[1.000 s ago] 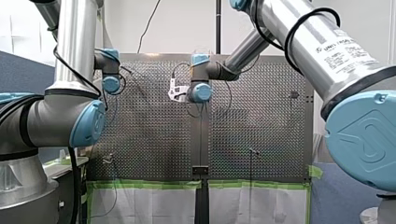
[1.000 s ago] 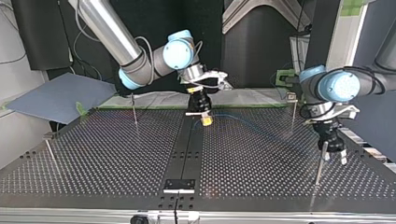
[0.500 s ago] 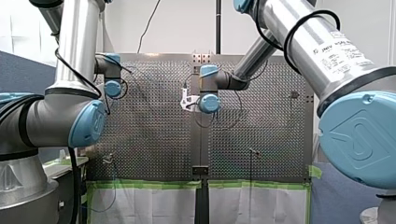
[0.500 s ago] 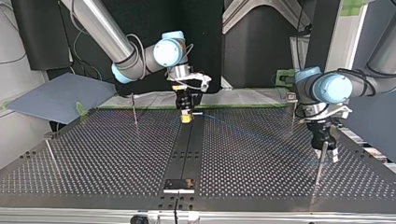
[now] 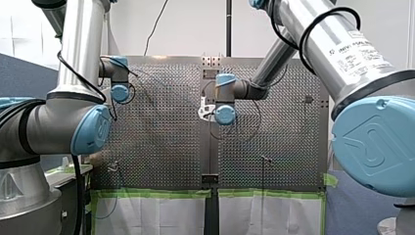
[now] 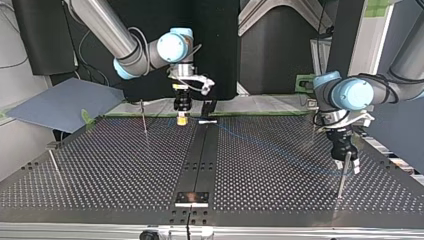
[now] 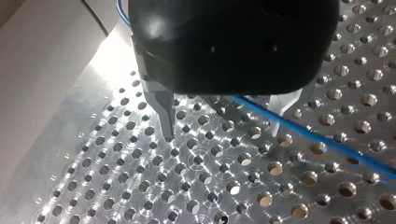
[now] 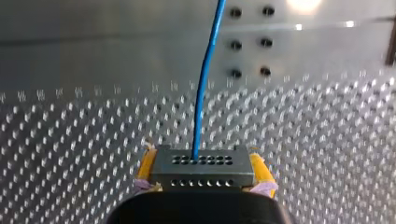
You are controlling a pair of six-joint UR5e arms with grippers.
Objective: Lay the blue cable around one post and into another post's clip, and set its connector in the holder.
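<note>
My right gripper (image 6: 182,119) pinches the connector (image 8: 201,170) between its yellow pads. The blue cable (image 8: 204,88) runs straight out ahead of it, stretching across the table (image 6: 125,165) to my left gripper (image 7: 222,133) (fingers spread, gripping nothing), where it passes close by one finger. That arm is nearer the post (image 6: 341,179), so I judge the wrap is its job.

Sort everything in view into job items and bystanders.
Job: blue cable; connector shut in my right gripper; my open left gripper; posts.
Lying about: blue-grey board; green tape; white sheet.
</note>
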